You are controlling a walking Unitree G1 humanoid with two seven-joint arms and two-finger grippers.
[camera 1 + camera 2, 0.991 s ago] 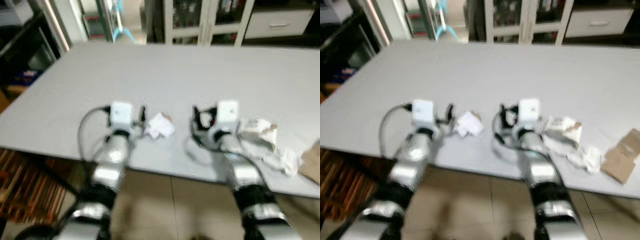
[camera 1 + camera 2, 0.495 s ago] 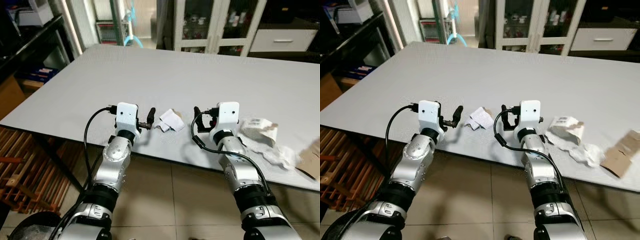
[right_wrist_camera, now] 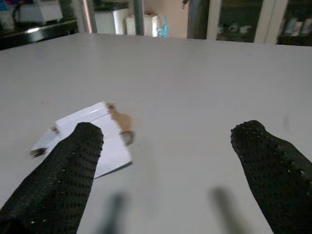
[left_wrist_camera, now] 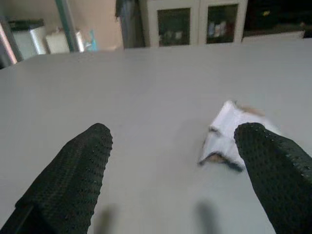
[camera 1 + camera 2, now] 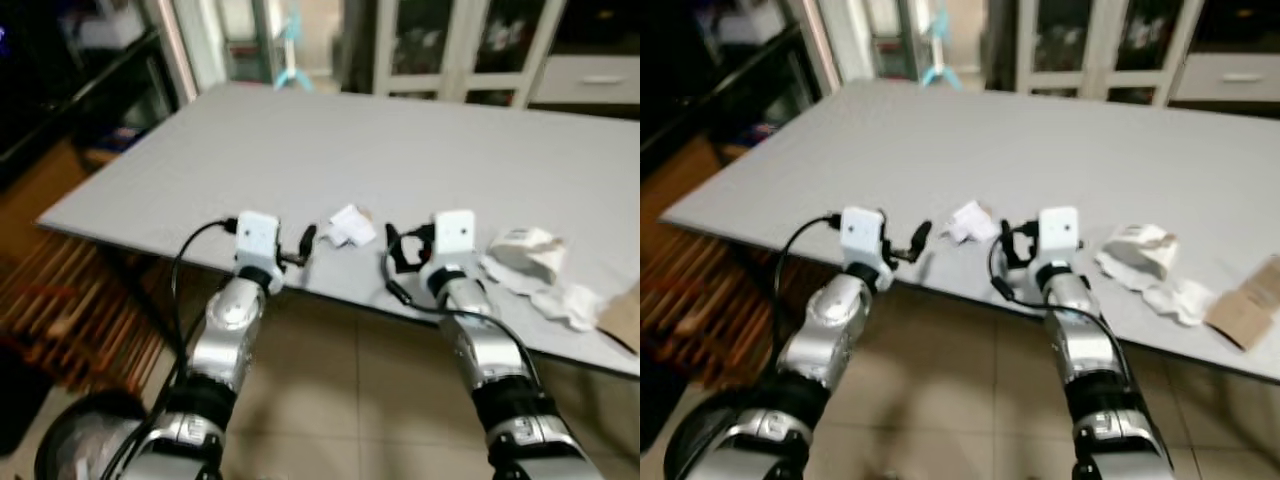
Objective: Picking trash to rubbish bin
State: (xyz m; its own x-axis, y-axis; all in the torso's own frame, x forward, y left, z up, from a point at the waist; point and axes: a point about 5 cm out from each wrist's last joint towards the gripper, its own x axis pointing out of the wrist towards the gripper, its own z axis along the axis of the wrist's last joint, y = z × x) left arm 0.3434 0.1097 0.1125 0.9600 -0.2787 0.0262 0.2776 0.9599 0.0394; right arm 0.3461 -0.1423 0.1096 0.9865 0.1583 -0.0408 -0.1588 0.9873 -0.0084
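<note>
Grippers sit nearest, at the front edge of the grey table (image 5: 420, 150): the left gripper (image 4: 170, 195) has its two black fingers spread wide and nothing between them, and the right gripper (image 3: 170, 185) is likewise spread wide and empty. Both hover low over the tabletop near its near edge, the silver arms reaching up from below over the tiled floor (image 5: 340, 400). Just beyond and between the two grippers lies a small crumpled white paper scrap (image 5: 349, 226) with a brownish mark on one edge, resting flat on the table, apart from either set of fingers. Off to the robot's right, near the same front edge, lie a larger crumpled white wrapper (image 5: 526, 251), more white crumpled paper (image 5: 565, 303) beside it, and a piece of brown cardboard (image 5: 1246, 310) further right. Beyond the far edge of the table stand glass-fronted cabinets (image 5: 450, 45)
</note>
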